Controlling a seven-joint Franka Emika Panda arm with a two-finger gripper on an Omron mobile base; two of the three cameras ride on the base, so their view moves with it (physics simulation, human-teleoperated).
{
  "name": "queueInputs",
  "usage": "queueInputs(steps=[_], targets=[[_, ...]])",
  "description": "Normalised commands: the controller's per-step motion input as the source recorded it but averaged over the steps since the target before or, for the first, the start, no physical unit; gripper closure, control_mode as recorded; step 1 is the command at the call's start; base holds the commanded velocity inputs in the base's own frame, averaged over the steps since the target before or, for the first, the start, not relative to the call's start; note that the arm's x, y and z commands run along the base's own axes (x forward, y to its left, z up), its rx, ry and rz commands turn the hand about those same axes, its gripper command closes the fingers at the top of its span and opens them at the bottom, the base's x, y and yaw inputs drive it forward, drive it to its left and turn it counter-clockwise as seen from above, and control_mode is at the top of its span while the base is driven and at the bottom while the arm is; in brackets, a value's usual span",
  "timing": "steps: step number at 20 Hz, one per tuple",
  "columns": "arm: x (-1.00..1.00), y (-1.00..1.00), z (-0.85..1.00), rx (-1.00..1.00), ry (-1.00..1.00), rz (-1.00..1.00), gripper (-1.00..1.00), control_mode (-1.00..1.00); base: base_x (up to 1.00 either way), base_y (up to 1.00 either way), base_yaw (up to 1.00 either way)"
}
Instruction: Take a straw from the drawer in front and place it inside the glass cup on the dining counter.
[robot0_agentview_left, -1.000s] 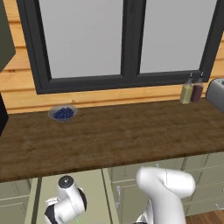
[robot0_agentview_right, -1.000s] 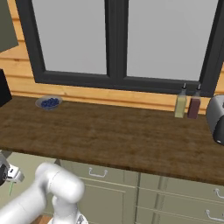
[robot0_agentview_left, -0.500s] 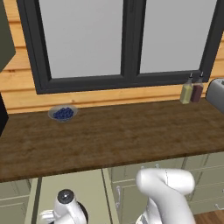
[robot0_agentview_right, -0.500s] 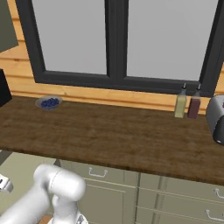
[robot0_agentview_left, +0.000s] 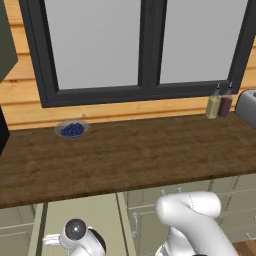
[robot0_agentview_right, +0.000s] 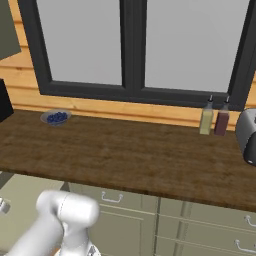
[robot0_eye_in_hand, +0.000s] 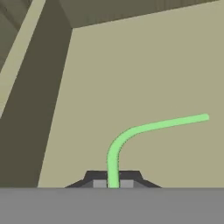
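Bent green straw (robot0_eye_in_hand: 131, 133) pinched in the low tool (robot0_eye_in_hand: 113, 183), over the open drawer (robot0_eye_in_hand: 144, 65).

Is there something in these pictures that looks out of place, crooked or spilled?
Nothing stands out. The green straw bends by design, its lower end between the gripper tips. On the worktop the bowl and two bottles stand upright; nothing looks spilled.

Glossy white rounded arm links (robot0_agentview_left: 192, 220), dark round joint cap (robot0_agentview_left: 76, 229) — small dark claw (robot0_eye_in_hand: 113, 180) tips
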Motion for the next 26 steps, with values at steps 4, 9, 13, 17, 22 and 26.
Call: queueInputs(steps=[4,9,13,17,22,26], targets=[[0.00,-0.09,1.00,0.04,-0.25,-0.04,1.00,-1.00,0.00,0.00,0.00],[0.16,-0.33,1.00,0.06,-0.15,-0.04,1.00,-1.00,0.00,0.00,0.00],[0.49,-0.46,1.00,0.07,0.00,-0.07,1.00,-1.00,0.00,0.00,0.00],[0.69,-0.62,1.00,0.08,0.01,-0.17,1.00,-1.00,0.00,0.00,0.00],[0.47,-0.84,1.00,0.04,0.04,-0.21,1.00,-1.00,0.00,0.00,0.00],[0.29,-0.94,1.00,0.00,0.15,-0.27,1.00,-1.00,0.00,0.00,0.00]])
